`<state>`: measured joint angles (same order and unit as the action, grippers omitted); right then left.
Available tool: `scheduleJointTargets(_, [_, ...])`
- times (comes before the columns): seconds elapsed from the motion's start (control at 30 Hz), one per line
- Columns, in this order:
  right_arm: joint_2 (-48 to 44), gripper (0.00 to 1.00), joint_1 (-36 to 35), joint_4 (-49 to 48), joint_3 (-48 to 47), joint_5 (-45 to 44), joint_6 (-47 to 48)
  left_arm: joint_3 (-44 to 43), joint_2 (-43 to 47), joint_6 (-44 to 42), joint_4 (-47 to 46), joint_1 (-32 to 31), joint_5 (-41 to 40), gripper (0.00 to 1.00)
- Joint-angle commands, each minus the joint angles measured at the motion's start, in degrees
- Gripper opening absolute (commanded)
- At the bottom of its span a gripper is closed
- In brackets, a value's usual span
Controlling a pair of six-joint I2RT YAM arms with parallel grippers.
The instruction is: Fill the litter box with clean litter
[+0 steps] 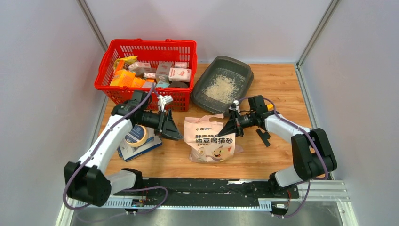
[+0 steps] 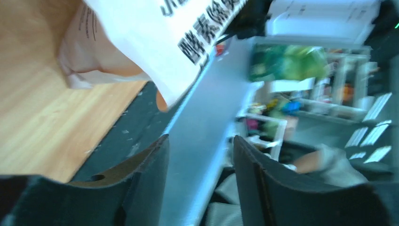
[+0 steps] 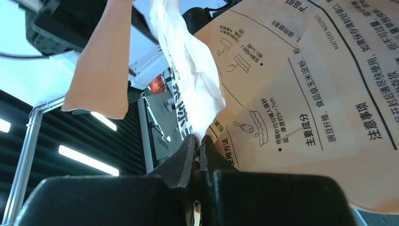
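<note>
Your right claw (image 3: pixel 200 157) is pinched tight on a thin edge of the pink-beige printed paper bag with the cartoon cat (image 1: pixel 210 139), up near its top right corner. Your left claw (image 2: pixel 198 143) is wide with nothing in it, just beside the bag's left side. The bag stands on the wooden worktop (image 1: pixel 277 94) between the two arms. The dark grey shallow plastic litter box (image 1: pixel 202 87) sits behind the bag, a bit to the right, next to the red mesh plastic basket (image 1: pixel 150 43). Some pale beige grainy litter (image 1: pixel 221 88) lies in the middle of it, but I think it needs more. One thin pinch may slip or tear, so grab the bag's other side with the left claw first. Then lift with both, bring the bag's top over the box, and tip slowly so the grains land inside.
</note>
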<state>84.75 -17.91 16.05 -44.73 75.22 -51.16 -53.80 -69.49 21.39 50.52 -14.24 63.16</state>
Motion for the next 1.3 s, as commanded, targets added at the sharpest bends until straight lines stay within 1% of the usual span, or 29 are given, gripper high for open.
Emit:
scheduleJointTargets(0.0, [-0.4, 0.0, 0.1, 0.6, -2.0, 6.9, -2.9, -8.9, 6.6, -34.6, 23.4, -0.8, -10.6, 0.68])
scheduleJointTargets(0.03, [-0.4, 0.0, 0.1, 0.0, -2.1, 6.8, -3.1, -10.5, 8.0, -33.8, 22.6, -0.9, -11.2, 0.68])
scheduleJointTargets(0.07, [-0.5, 0.0, 0.1, -0.2, -2.4, 6.8, -3.2, -11.9, 10.1, -37.1, 21.0, -1.6, -11.8, 0.68])
scheduleJointTargets(0.1, [-0.6, 0.0, 0.1, -0.4, -2.6, 6.6, -3.2, -13.2, 11.1, -37.3, 15.7, -3.9, -15.3, 0.71])
scheduleJointTargets(0.13, [-0.8, 0.0, 0.1, -0.4, -2.9, 6.6, -3.0, -15.2, 11.7, -38.8, 13.5, -5.9, -16.5, 0.72])
scheduleJointTargets(0.17, [-0.9, 0.0, 0.1, -0.4, -3.0, 6.7, -2.8, -15.9, 12.3, -43.0, 11.2, -8.1, -17.7, 0.74])
scheduleJointTargets(0.2, [-0.9, 0.0, 0.1, -0.2, -3.0, 6.8, -2.7, -16.3, 12.1, -44.8, 6.0, -13.0, -21.8, 0.78])
scheduleJointTargets(0.23, [-0.9, 0.0, 0.1, 0.2, -2.8, 7.0, -2.3, -16.1, 11.8, -48.9, 3.1, -15.3, -23.9, 0.78])
scheduleJointTargets(0.3, [-0.8, 0.0, 0.1, 0.4, -2.5, 7.0, -2.2, -15.7, 8.9, -53.9, -3.5, -19.7, -28.1, 0.78])
scheduleJointTargets(0.33, [-0.6, 0.0, 0.2, 0.6, -2.1, 7.0, -2.1, -15.8, 6.5, -58.4, -5.3, -23.2, -29.2, 0.79])
scheduleJointTargets(0.4, [-0.8, 0.0, 0.1, 1.1, -2.0, 6.8, -1.7, -15.8, 4.2, -62.0, -9.9, -25.9, -30.5, 0.79])
scheduleJointTargets(0.43, [-0.8, 0.0, 0.2, 2.0, -1.9, 7.0, -1.3, -15.5, 2.3, -65.2, -11.1, -28.1, -30.7, 0.79])
scheduleJointTargets(0.53, [-0.6, 0.0, 0.3, 3.1, -1.8, 7.8, -0.5, -13.5, -0.3, -67.3, -17.7, -30.5, -32.0, 0.79])
scheduleJointTargets(0.63, [0.4, 0.0, 0.9, 1.7, -0.6, 7.8, -1.5, -11.4, -2.3, -68.0, -23.4, -33.9, -33.6, 0.79])
scheduleJointTargets(0.7, [1.3, 0.0, 1.6, 1.3, -0.7, 8.5, -1.9, -11.8, -3.5, -67.7, -24.4, -35.8, -33.8, 0.8])
scheduleJointTargets(0.73, [1.7, 0.0, 2.2, 1.2, -0.8, 9.1, -1.9, -12.2, -4.9, -65.7, -24.2, -36.2, -33.7, 0.8])
scheduleJointTargets(0.8, [3.6, 0.0, 3.7, 1.2, -1.9, 9.6, -2.5, -14.2, -6.6, -64.4, -22.1, -37.0, -32.5, 0.8])
scheduleJointTargets(0.9, [4.5, 0.0, 3.8, 2.1, -3.9, 11.0, -3.7, -17.5, -10.1, -60.8, -19.6, -38.6, -34.1, 0.8])
scheduleJointTargets(0.97, [5.4, 0.0, 3.3, 7.0, -7.1, 11.4, 1.0, -18.7, -13.0, -60.3, -17.6, -38.8, -34.0, 0.8])
scheduleJointTargets(1.0, [5.5, 0.0, 3.3, 7.8, -7.6, 11.5, 1.6, -19.8, -13.8, -60.4, -15.5, -38.9, -34.4, 0.8])
scheduleJointTargets(1.03, [4.6, 0.0, 3.3, 5.5, -7.6, 11.6, -0.5, -20.3, -15.1, -60.4, -14.6, -38.9, -34.9, 0.8])
scheduleJointTargets(1.13, [3.4, 0.0, 3.4, 5.7, -7.1, 11.9, -1.2, -20.6, -15.8, -60.4, -12.3, -38.9, -37.9, 0.79])
scheduleJointTargets(1.23, [1.0, 0.0, 3.4, 3.4, -5.3, 11.4, -2.7, -19.3, -15.1, -61.6, -10.3, -38.9, -37.0, 0.75])
scheduleJointTargets(1.27, [0.2, 0.0, 3.4, 2.3, -3.5, 11.3, -4.7, -18.8, -15.1, -61.0, -10.6, -38.9, -37.1, 0.74])
